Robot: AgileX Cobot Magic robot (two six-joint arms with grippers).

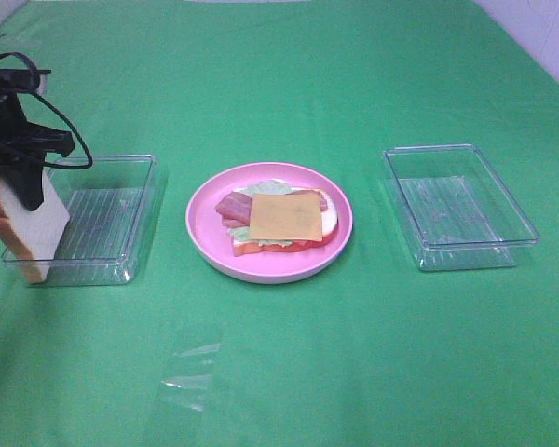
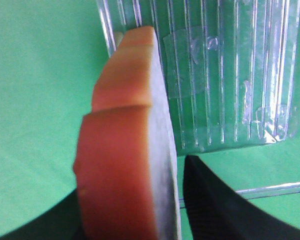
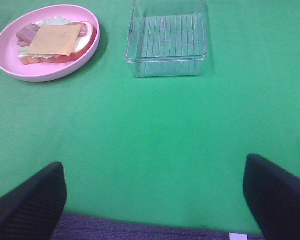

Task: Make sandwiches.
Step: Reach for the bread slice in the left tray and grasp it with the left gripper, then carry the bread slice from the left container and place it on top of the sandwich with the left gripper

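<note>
Gripping the stiff, light bread slice (image 1: 35,228) by its faces, the left gripper (image 1: 23,182) holds it upright over the left tray (image 1: 121,163); right gripper (image 3: 155,195) wide

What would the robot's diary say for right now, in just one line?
left pincer: shut on bread slice at left tray | right pincer: open, empty | plate: cheese on top, no top bread

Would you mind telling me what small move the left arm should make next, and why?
Probably lift the bread slice clear of the left tray. The left tool grips it upright at the tray's edge, while the stack on the pink plate ends at the cheese square, lacking a top slice.
</note>
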